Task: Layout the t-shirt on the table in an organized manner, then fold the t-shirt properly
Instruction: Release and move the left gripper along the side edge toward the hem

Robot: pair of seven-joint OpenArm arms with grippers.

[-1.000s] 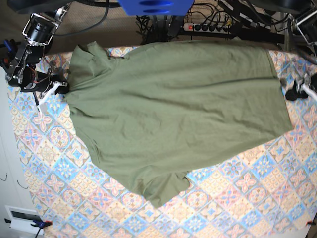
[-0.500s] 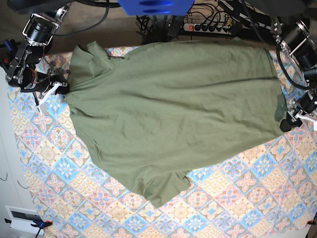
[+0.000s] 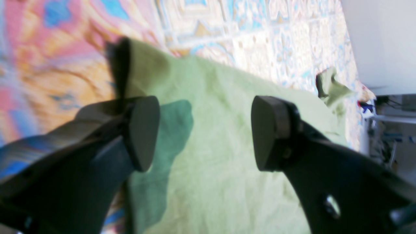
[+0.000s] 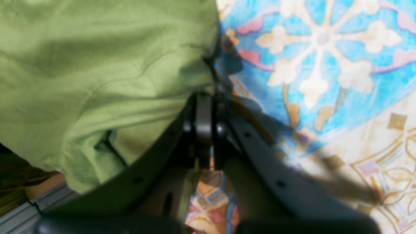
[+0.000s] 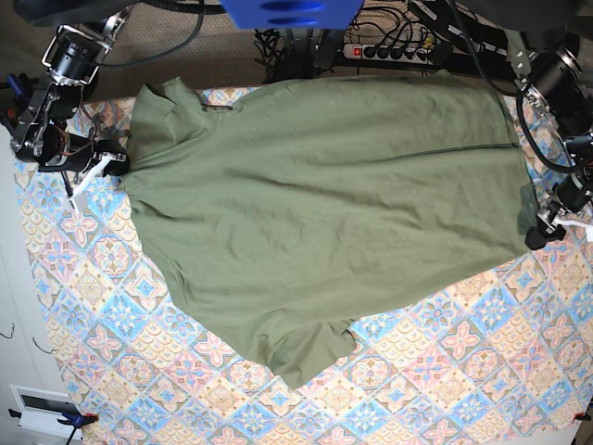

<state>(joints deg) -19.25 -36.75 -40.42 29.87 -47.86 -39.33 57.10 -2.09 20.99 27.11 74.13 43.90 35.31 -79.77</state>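
Olive t-shirt point(image 5: 324, 213) lengthwise left-right | left tool point(image 3: 204, 133) spread | right tool point(image 4: 204, 130) pinching shirt

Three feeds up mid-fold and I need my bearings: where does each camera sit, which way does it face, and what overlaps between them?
Base: overhead, looking down on the table and spread t-shirt; both arms show at the side edges.
Left wrist: on the left arm, looking past the open left pincer onto a shirt edge.
Right wrist: on the right arm, looking along the shut right pincer at a shirt edge beside patterned cloth.
Shared: all three show green shirt and tiled cloth; each pincer also appears in the base view.
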